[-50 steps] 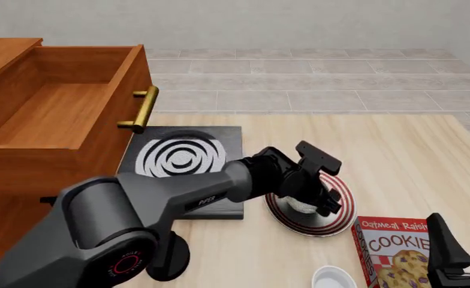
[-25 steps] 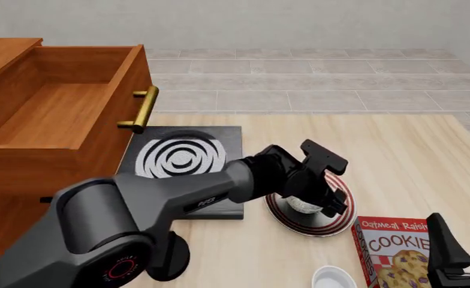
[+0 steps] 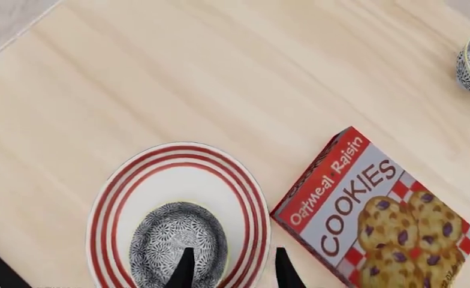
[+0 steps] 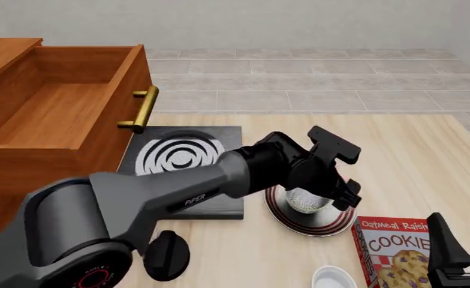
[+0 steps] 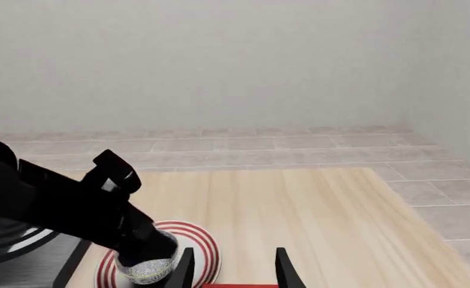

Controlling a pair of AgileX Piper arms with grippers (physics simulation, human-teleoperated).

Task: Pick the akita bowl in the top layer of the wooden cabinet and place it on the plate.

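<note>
The akita bowl, white with a dark net pattern, sits on the red-ringed plate, right of the stove. My left gripper hangs just above it, open and holding nothing. In the left wrist view the akita bowl rests inside the plate, well below the spread fingertips. The wooden cabinet stands at the left with its top layer pulled out and bare inside. My right gripper waits open at the bottom right. From there the bowl and plate show under the left arm.
A black stove with white rings lies between cabinet and plate. An oatmeal raisin cookies box lies right of the plate. A small white bowl sits at the near edge. The drawer's brass handle juts toward the stove.
My left gripper has lifted up and a little to the right, away from the bowl, which stays on the plate. The right arm has not moved.
</note>
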